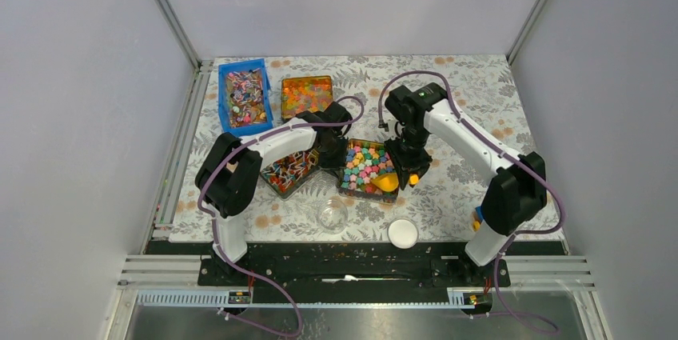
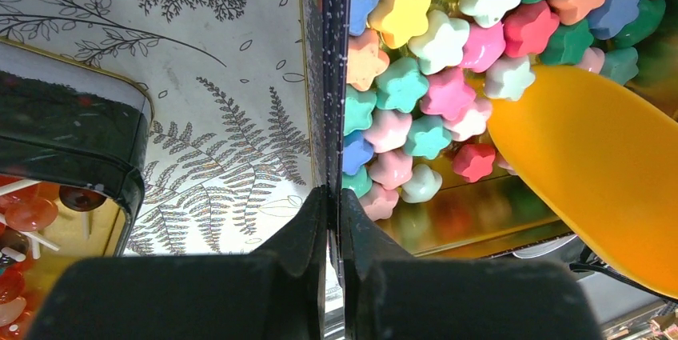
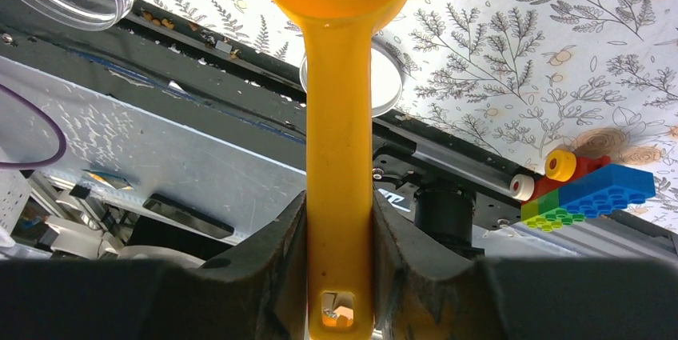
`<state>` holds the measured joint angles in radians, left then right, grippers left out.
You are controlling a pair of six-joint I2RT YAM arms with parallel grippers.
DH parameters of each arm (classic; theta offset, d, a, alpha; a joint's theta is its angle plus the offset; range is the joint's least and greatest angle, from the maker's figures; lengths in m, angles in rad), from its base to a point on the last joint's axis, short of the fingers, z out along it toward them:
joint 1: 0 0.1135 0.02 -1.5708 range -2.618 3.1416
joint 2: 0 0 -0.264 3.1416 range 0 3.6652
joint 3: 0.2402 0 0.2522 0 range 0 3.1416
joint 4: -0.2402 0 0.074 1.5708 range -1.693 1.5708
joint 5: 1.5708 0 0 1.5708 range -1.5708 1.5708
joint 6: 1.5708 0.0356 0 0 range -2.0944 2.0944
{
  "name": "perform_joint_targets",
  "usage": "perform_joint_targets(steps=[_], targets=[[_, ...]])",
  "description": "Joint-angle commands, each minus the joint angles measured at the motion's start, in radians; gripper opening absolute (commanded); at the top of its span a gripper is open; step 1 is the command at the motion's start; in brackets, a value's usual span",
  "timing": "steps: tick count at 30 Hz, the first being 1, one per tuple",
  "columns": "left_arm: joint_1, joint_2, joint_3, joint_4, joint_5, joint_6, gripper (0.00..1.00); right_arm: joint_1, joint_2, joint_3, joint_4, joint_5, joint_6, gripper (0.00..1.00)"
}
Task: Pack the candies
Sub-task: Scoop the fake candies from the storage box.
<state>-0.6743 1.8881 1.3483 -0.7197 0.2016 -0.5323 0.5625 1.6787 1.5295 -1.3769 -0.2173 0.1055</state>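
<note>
The tray wall is pinched by the left gripper; the scoop, among the candies, is clenched by the right gripper.

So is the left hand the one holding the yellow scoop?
No, the left hand is pinched shut on the wall of the candy tray, while the yellow scoop rests among the candies, clear of its fingers.

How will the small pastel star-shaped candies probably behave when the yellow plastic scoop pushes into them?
The small pastel star-shaped candies lie loose in a heap, so they will probably slide and tumble aside from the yellow plastic scoop. Their lobed shape suggests they roll poorly. Being small, likely light.
</note>
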Motion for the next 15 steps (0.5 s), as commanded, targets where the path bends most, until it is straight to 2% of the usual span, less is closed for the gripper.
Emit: perform_joint_targets(steps=[1,15], targets=[[-0.005,-0.045,0.049,0.006,0.052,-0.009,0.00,0.015,0.041,0.024,0.008,-0.018,-0.006,0.00],[-0.016,-0.038,0.069,0.006,0.071,-0.023,0.00,0.068,0.203,0.032,0.155,-0.029,-0.033,0.00]])
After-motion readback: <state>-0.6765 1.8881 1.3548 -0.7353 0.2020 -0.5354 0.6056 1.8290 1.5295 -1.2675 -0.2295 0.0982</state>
